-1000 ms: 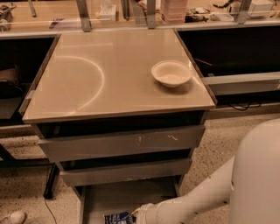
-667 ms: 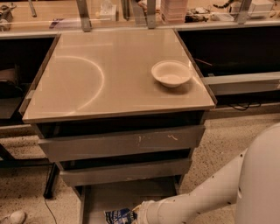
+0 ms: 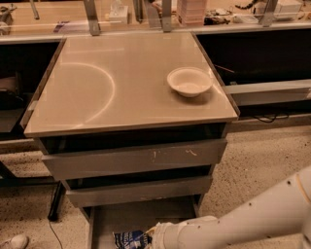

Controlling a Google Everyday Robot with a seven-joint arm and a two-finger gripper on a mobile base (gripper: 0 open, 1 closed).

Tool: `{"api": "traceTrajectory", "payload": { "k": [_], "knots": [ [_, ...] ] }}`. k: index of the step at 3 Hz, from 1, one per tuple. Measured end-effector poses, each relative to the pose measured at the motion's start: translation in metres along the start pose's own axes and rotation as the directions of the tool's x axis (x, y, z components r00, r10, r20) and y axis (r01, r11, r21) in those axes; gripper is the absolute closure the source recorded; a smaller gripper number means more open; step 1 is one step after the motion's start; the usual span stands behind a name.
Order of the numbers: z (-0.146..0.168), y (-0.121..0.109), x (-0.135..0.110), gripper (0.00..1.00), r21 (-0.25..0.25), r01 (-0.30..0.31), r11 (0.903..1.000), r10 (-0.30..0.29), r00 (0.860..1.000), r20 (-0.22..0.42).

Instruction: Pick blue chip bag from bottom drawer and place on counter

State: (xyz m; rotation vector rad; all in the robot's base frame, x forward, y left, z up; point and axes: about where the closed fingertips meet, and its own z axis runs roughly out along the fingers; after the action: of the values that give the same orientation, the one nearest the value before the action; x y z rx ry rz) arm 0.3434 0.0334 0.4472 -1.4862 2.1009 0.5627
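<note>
The blue chip bag [image 3: 130, 239] hangs crinkled from my shut gripper, just off the floor of the open bottom drawer [image 3: 141, 214], at the lower edge of the view. My gripper [image 3: 151, 235] is down in the drawer, holding the bag's right side, at the end of my white arm [image 3: 243, 223], which reaches in from the lower right. The bag's lower part is cut off by the frame edge. The counter [image 3: 97, 87] is the glossy beige top above the drawers, with a curved arc mark.
A white round bowl [image 3: 189, 81] stands on the counter's right side. Two shut grey drawer fronts [image 3: 131, 158] sit above the open drawer. A cluttered bench [image 3: 146, 14] runs behind. Speckled floor lies on either side, with a cable at the left.
The upper part of my arm has sunk lower and to the right. The gripper has stayed at the bag's right side and the bag has risen a little with it.
</note>
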Motion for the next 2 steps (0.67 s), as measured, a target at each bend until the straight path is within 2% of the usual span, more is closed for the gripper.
{"api": "traceTrajectory", "payload": {
  "k": [1, 2],
  "knots": [
    [-0.024, 0.011, -0.038, 1.0, 0.018, 0.041, 0.999, -0.043, 0.996, 0.081],
    [-0.05, 0.036, -0.104, 1.0, 0.033, 0.151, 0.988, -0.155, 0.971, 0.183]
  ]
}}
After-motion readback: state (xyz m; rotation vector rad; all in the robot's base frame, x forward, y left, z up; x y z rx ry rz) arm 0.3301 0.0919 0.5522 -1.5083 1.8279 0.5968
